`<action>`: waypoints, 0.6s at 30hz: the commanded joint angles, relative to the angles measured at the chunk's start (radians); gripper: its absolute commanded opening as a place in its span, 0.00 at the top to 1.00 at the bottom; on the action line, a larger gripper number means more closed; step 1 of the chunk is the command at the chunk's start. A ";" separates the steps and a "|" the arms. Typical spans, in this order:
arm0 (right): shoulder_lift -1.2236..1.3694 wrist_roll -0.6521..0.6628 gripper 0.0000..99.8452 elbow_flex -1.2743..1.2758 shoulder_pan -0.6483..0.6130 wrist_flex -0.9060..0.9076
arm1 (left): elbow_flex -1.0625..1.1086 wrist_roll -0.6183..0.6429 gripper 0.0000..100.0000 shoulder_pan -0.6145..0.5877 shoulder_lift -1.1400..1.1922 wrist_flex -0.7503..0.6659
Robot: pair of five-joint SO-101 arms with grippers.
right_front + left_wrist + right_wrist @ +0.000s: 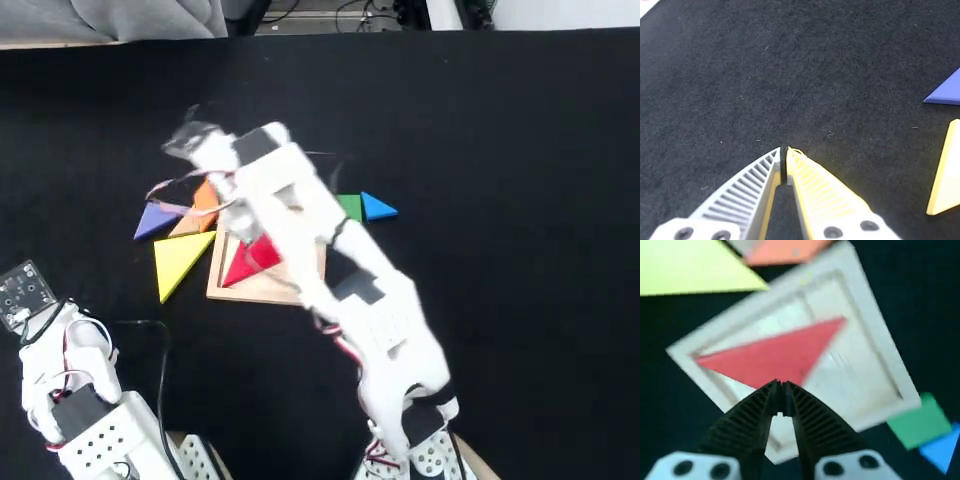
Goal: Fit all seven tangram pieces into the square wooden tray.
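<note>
The right fingers (757, 410) are pressed together with nothing between them, above the square wooden tray (875, 365). Their tips are over the near corner of the red triangle (775, 357), which lies flat inside it. From overhead that arm is a blur and covers much of the tray (265, 288), so I can't make out what else lies under it. Beyond the fingers, outside the tray, sit the yellow triangle (690, 270) and an orange piece (785, 249), both cut off at the edge. Off to the other side, a green piece (920, 422) lies just beside the tray's corner, with a blue piece (942, 450) just past it. The left fingers (752, 182) are clenched on nothing too, over the bare black desk (790, 60), well apart from the tray. Ahead and to one side of them, only corners of a purple piece (945, 94) and the yellow triangle show
</note>
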 commanded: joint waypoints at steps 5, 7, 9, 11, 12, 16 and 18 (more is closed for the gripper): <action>-0.025 0.018 0.99 0.183 0.078 -0.054 | 0.018 -0.003 0.97 0.005 -0.011 0.003; -0.015 0.018 0.99 0.197 0.058 -0.118 | 0.018 -0.003 0.97 0.005 -0.011 0.003; -0.001 0.018 0.99 0.193 0.038 -0.155 | 0.018 -0.003 0.97 0.005 -0.011 0.003; 0.007 0.018 0.99 0.174 0.012 -0.175 | 0.018 -0.003 0.97 0.005 -0.011 0.003; 0.008 0.018 0.99 0.159 0.003 -0.180 | 0.018 -0.003 0.97 0.005 -0.011 0.003; 0.004 0.018 0.99 0.088 -0.005 -0.173 | 0.018 -0.003 0.97 0.005 -0.011 0.003; 0.001 0.017 0.99 0.059 0.000 -0.161 | 0.018 -0.003 0.97 0.005 -0.011 0.003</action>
